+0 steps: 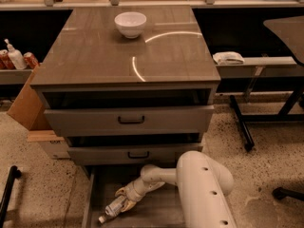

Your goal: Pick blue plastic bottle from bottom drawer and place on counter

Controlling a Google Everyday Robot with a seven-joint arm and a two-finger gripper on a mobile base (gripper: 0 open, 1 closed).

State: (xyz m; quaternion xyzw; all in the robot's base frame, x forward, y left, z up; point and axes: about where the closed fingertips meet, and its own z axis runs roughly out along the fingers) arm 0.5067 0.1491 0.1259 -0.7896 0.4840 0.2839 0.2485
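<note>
The blue plastic bottle [113, 209] lies on its side on the floor of the open bottom drawer [156, 213], cap toward the front left. My gripper [121, 199] reaches down into the drawer from the white arm [199, 189] and its fingers sit on either side of the bottle's body. The counter [109, 56] is the glossy grey-brown top of the cabinet above, with curved light glints.
A white bowl [130, 23] stands at the back of the counter. Two drawers with black handles [131, 120] are slightly open above the bottom one. A cardboard box [26, 103] leans at the left. A white pump bottle [14, 56] and cans sit on the left shelf. A black table leg [242, 127] stands at the right.
</note>
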